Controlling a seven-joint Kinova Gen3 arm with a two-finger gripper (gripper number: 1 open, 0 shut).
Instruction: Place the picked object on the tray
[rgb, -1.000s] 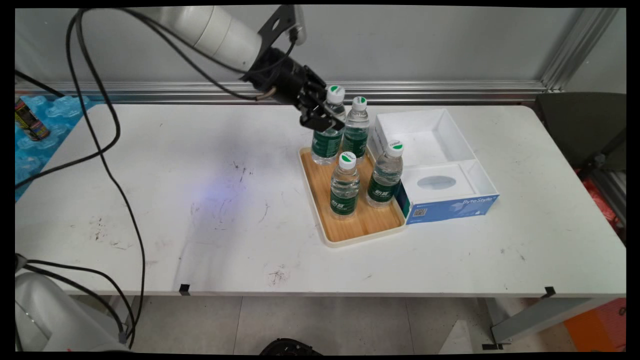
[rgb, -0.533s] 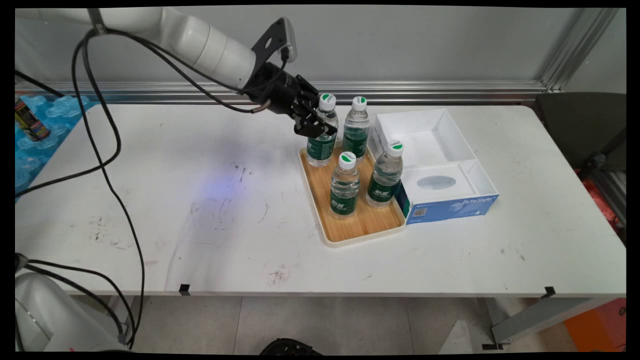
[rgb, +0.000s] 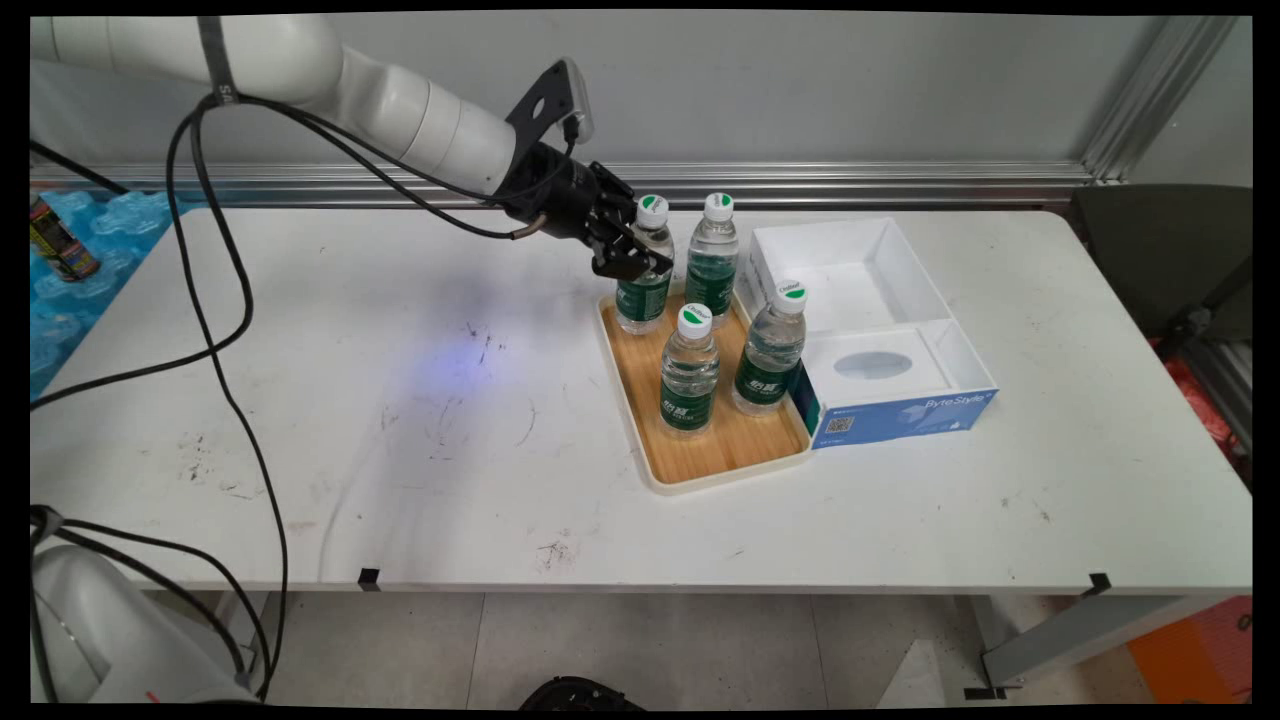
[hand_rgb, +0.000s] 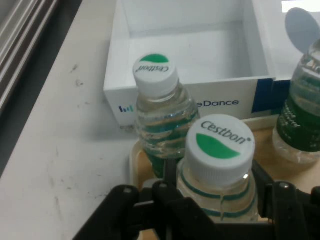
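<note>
At tray's (rgb: 700, 470) 11 o'clock corner: gripper (rgb: 632, 262) jaws closed narrow round shoulder of back-left bottle (rgb: 643, 268), its cap (hand_rgb: 220, 144) between linkage arms in hand view. Bottle upright on tray. Second bottle (rgb: 712, 262) just beside at 3 o'clock. Two more bottles, front-left (rgb: 689, 372) and front-right (rgb: 771, 350), nearer camera on same tray. White box (rgb: 925, 290) touching tray at 3 o'clock. Table (rgb: 350, 400) beneath.

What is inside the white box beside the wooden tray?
The white box has two parts: the far one shows only its bare white floor; the near one holds a white insert with an oval opening. Anything under it is hidden.
</note>
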